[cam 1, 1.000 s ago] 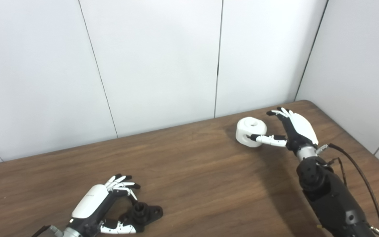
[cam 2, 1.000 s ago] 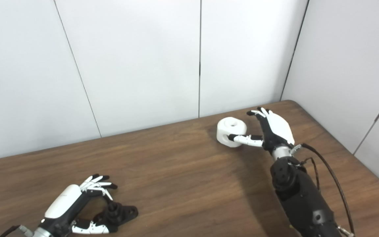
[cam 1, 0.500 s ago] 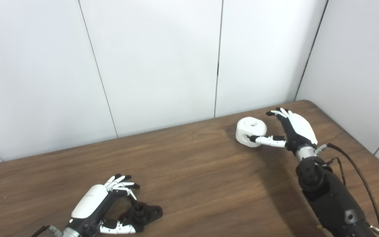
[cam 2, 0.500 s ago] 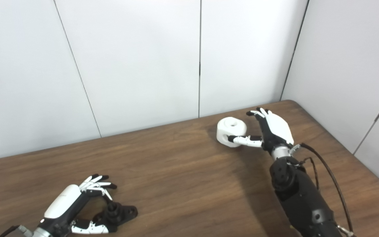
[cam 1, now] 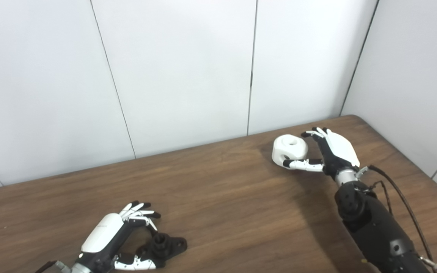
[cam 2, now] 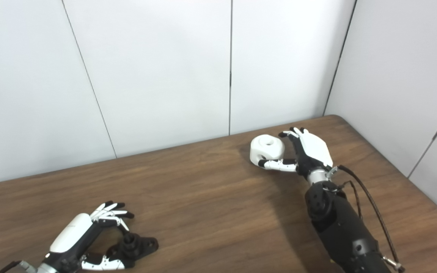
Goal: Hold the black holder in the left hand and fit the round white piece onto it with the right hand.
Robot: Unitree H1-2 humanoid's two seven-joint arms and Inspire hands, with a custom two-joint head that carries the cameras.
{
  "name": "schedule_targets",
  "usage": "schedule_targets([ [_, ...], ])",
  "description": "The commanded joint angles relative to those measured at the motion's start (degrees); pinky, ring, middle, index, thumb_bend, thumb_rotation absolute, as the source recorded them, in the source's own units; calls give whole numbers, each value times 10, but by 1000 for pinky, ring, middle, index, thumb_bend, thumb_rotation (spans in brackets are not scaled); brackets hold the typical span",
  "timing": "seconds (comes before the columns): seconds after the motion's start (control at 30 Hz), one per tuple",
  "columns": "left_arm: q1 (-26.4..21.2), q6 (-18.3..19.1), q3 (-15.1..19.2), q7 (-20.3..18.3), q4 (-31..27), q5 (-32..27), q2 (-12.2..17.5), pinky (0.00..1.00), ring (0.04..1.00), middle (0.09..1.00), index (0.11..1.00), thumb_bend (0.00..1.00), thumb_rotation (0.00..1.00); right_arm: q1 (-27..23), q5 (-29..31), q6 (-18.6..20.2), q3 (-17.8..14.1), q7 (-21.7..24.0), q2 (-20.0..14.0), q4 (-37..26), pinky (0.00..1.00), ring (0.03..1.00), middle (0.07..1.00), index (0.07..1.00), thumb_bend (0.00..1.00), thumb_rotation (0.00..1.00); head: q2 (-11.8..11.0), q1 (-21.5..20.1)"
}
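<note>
Closing around the round white piece [cam 1: 289, 149] at the far right of the table [cam 1: 222, 189], the right hand [cam 1: 330, 151] has its fingers raised beside the piece's right side and its thumb reaching to the near lower edge, so it does not yet seem to have a hold. The step in hand looks like securing a grasp. Near the left front edge, the left hand [cam 1: 118, 240] cups the black holder [cam 1: 165, 246], thumb lying along its near side and fingers arched above it; the holder rests on the table, and whether the fingers truly clamp it is unclear.

Next, by my reckoning, both parts must be raised and brought together over the middle, the piece's hole lined up with the holder's upright stub. The two parts lie well apart, so a long carry is needed. Nothing else stands on the tabletop between them; the white wall panels [cam 1: 188, 72] behind and the corner to the right sit close to the right arm [cam 1: 374, 231].
</note>
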Motion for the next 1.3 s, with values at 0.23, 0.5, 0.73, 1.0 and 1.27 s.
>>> schedule_targets([
  [0.23, 10, 12, 8, -11, -4, 12, 19, 1000, 928, 789, 482, 521, 45, -32, -8, -8, 1, -14, -15, 4, 1000, 1000, 942, 801, 921, 611, 2, 3],
  [0.5, 12, 11, 10, -11, -7, 15, 19, 1000, 929, 792, 482, 521, 45, -41, -27, 9, 9, -36, -3, 27, 1000, 1000, 923, 722, 873, 561, 4, 9],
  [0.73, 20, 23, 15, -20, -31, 14, 20, 1000, 928, 790, 482, 521, 46, -65, -47, -20, 21, -124, 14, 102, 1000, 963, 814, 534, 715, 416, 5, 14],
  [1.0, 31, 33, 21, -22, -48, 17, 20, 985, 925, 790, 482, 521, 45, -75, -37, -20, 29, -141, 26, 120, 1000, 954, 805, 518, 654, 380, 8, 18],
  [1.27, 31, 26, 24, -18, -40, 15, 21, 983, 923, 787, 482, 521, 45, -74, -18, -63, 24, -172, 33, 130, 1000, 935, 788, 512, 668, 320, 8, 19],
])
